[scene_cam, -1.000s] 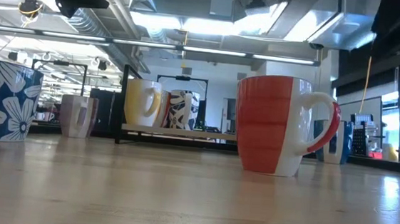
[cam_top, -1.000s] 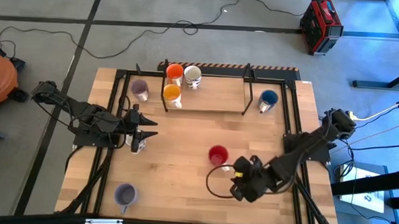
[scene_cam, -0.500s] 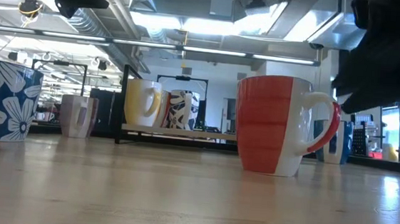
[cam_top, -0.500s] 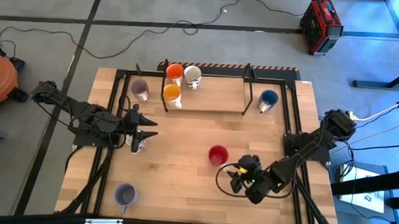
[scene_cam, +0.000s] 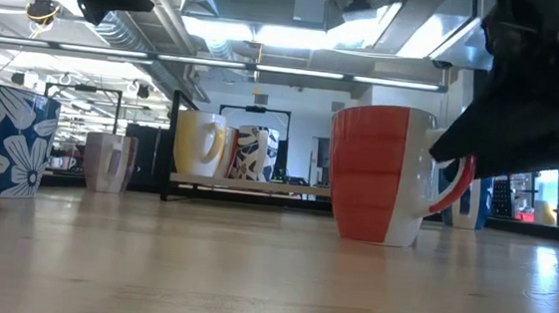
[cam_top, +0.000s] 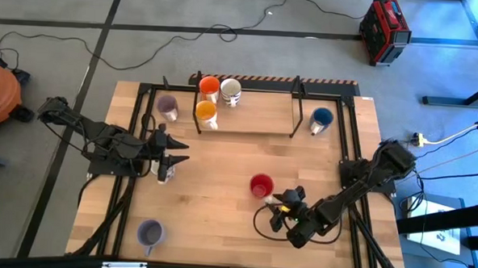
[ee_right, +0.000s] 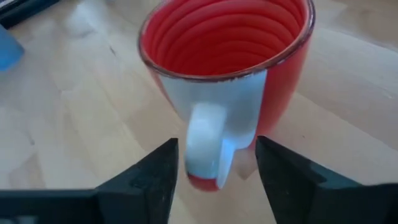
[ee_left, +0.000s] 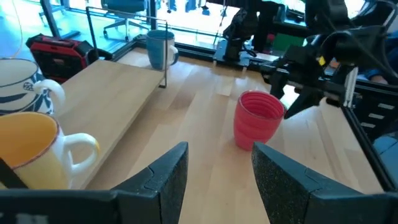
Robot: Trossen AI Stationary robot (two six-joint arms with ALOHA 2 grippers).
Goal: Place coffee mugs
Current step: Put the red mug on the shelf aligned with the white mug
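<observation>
The red mug stands upright on the table right of the middle, its white handle turned toward my right gripper. That gripper is open and slants down from the near right. One finger stands on each side of the handle, and both are clear of it. My left gripper hovers open at the left, over a dark blue mug with white flowers. An orange mug, a white mug and a yellow-orange mug stand on the raised shelf.
A pale purple mug stands left of the shelf and a blue mug right of it. Another pale purple mug is at the near left. A black frame runs along the table's sides.
My right gripper has come down from above and tipped forward. It now sits low, at the red mug's handle. The mug has not moved.
</observation>
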